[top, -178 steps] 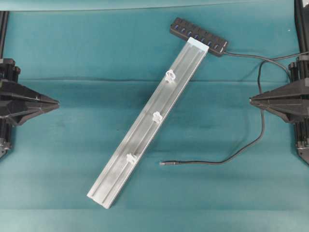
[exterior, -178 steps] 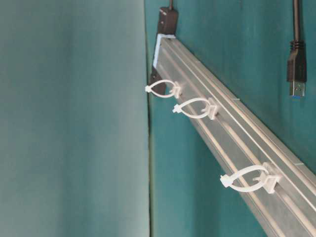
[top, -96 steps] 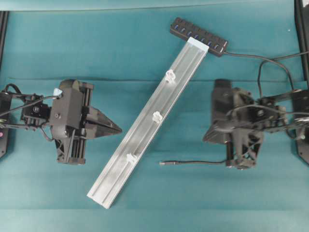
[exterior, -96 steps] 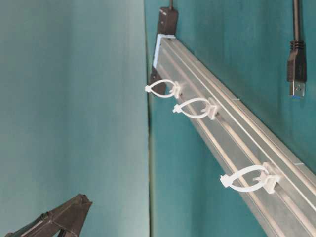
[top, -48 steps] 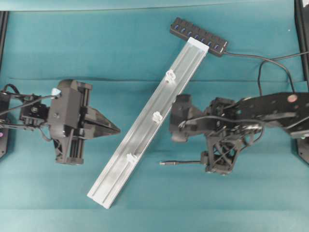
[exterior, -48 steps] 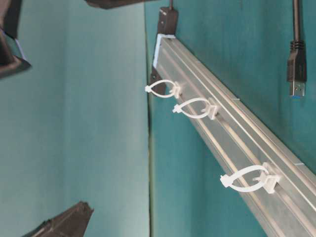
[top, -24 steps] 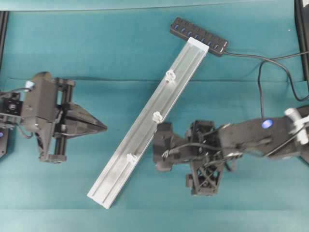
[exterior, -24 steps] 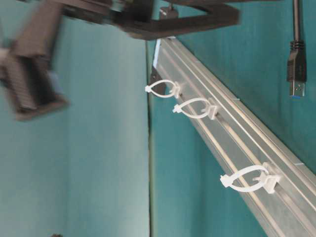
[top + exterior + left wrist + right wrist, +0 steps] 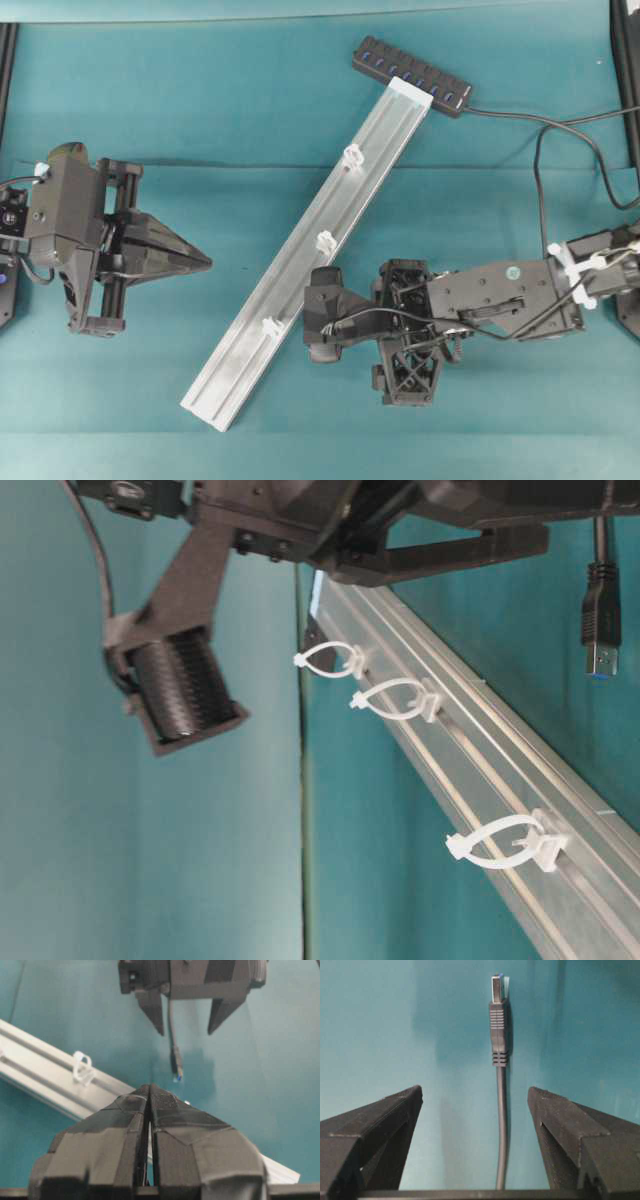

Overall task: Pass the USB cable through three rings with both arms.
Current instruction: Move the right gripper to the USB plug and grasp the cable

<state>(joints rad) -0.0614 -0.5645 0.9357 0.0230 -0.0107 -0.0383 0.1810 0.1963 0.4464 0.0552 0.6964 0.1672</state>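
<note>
R gripper [image 9: 475, 1110] stands spread wide, straddling the USB cable [image 9: 500, 1105], whose long axis runs straight ahead btwn its fingers, plug end farthest; L gripper [image 9: 149, 1097] clenched, empty, farther off.

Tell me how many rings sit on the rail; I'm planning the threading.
3, all on the rail: one ring near the hub end, one midway, one toward the near end. None look hidden.
</note>
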